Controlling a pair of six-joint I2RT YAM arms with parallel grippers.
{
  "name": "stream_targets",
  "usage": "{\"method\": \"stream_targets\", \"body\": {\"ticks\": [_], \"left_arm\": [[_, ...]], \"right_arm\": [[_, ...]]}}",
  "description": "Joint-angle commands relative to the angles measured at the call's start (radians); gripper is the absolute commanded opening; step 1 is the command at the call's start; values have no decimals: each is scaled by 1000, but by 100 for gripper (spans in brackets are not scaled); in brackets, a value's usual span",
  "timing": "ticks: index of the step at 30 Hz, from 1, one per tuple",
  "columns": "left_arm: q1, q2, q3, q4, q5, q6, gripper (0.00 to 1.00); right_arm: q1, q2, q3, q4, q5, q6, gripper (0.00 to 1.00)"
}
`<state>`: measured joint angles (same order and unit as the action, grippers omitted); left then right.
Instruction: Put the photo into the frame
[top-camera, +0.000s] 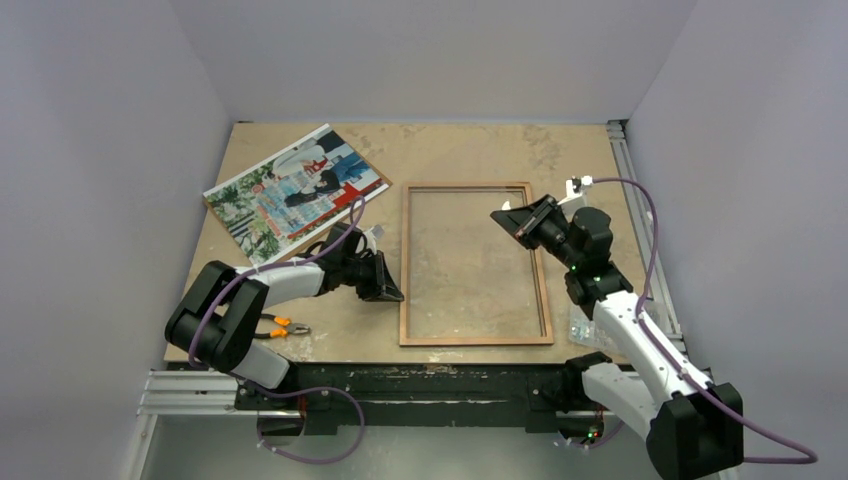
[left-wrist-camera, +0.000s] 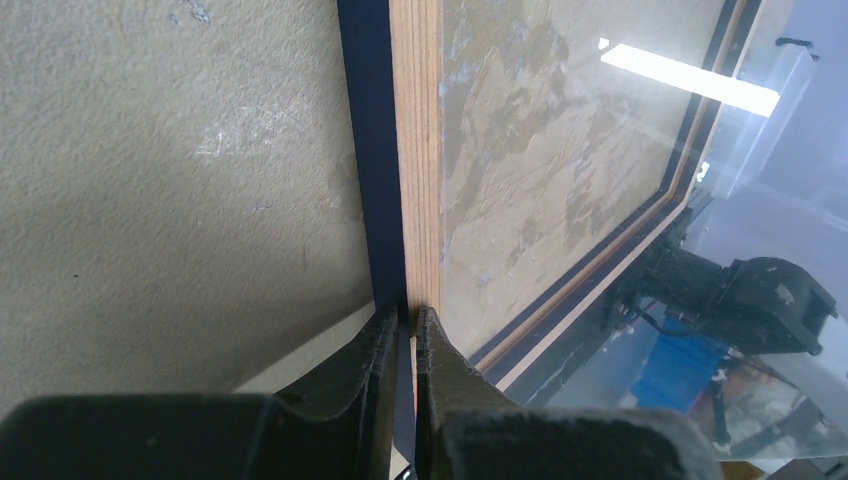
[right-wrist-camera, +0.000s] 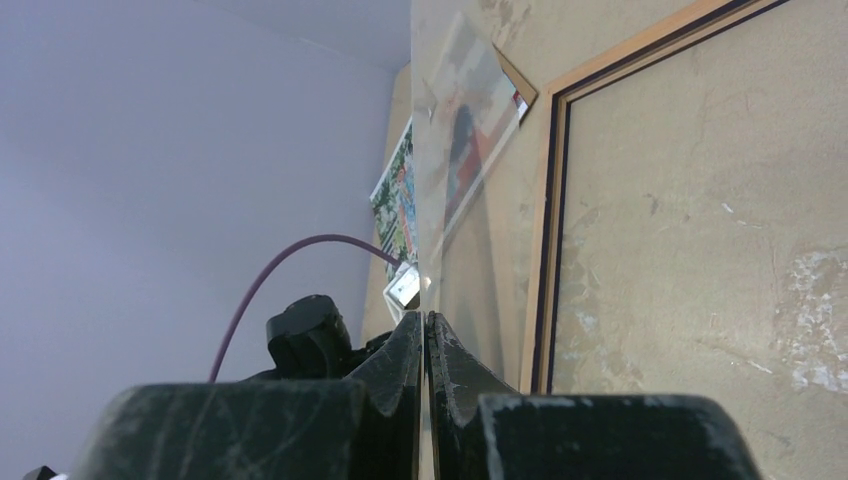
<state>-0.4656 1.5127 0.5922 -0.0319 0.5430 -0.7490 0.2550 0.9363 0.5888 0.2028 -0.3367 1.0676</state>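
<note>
Well to the left of the frame, near the table's front edge, a pair of orange-handled pliers lies beside the left arm. The photo lies flat and picture-side up on the table, up and to the left of the frame. It is turned at a slant, and its nearest corner stops short of the frame's far left corner without touching it.

The left gripper reaches in from the left and meets the frame's left rail nearer its front end than its far end. In the left wrist view its two fingers stand close together, pinched on that thin rail, one on the dark blue outer side and one on the light wood side.

The frame lies in the middle of the table with its wood-brown back facing up. The table surface shows through its opening.

At the frame's far right corner, the right gripper hangs above the right rail. In the right wrist view its jaws are pressed together on the edge of a clear pane. The pane rises away from the fingertips, and a faint picture of the photo shows in it. How the pane's far edge sits against the frame cannot be told.
</note>
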Motion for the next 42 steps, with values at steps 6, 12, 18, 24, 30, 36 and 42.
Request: {"method": "stream_targets", "body": {"ticks": [6,12,18,24,30,36,42], "left_arm": [[-9,47,-46,-65,-80,27,1],[-10,44,-48,-64,-80,28,1],[-10,39,-50,-67,-79,28,1],[-9,34,-52,-69,-79,30,1],[-10,32,-53,-69,-79,30,1],[-10,32,-57,-68,-81,28,1],[-10,35,-57,-67,-80,30,1]], "right_arm": [[3,-11,24,18,-2,-49,0],[2,-24,36,-17,36,-61,0],[2,-27,37,-24,63,-66,0],[2,-27,53,-25,86,-67,0],[0,-18,58,-28,101,-74,0],[-5,-17,62,-31,114,-81,0],[-7,18,68,-5,87,-85,0]]}}
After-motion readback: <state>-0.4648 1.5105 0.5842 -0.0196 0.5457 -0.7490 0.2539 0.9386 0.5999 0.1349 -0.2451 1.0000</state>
